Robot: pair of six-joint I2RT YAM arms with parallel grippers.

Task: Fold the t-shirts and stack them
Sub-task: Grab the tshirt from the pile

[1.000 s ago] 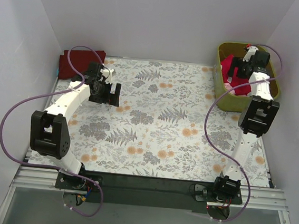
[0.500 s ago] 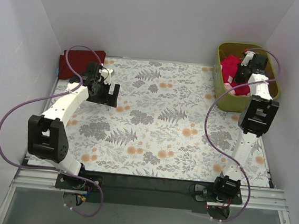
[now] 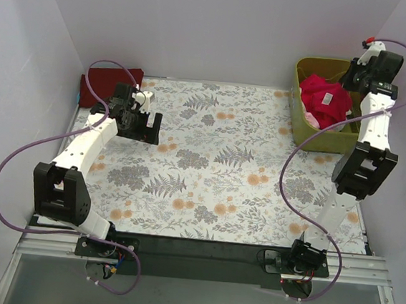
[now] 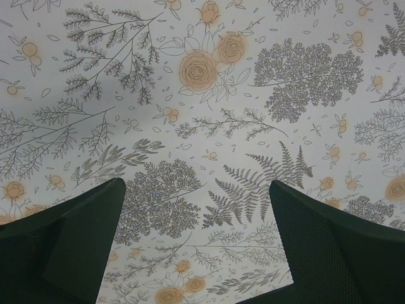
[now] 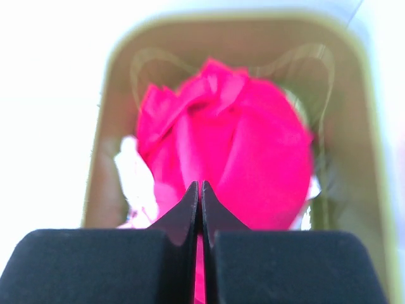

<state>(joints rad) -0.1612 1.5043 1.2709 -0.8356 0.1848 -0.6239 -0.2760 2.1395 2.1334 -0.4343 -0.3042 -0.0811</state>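
Note:
A bright crimson t-shirt [image 3: 324, 99] bulges up out of the olive tub [image 3: 313, 65] at the back right. My right gripper [image 3: 351, 81] hangs above the tub's right side. In the right wrist view its jaws [image 5: 200, 185] are pressed together with the crimson cloth [image 5: 253, 158] pinched between them. Pale pink and white cloth [image 5: 134, 176] lies beneath in the tub. A dark maroon t-shirt [image 3: 96, 84] lies folded at the back left. Just right of it my left gripper [image 3: 146, 126] hovers open over the floral cloth [image 4: 209, 126], holding nothing.
The floral table cloth [image 3: 216, 168] covers the table between the arms. White walls close in the left, back and right sides. The tub's rim [image 5: 364, 126] rings the red cloth closely. Purple cables loop beside both arms.
My right gripper has shut on the crimson t-shirt down in the tub and risen, pulling the cloth up. The left arm has risen slightly, still open.

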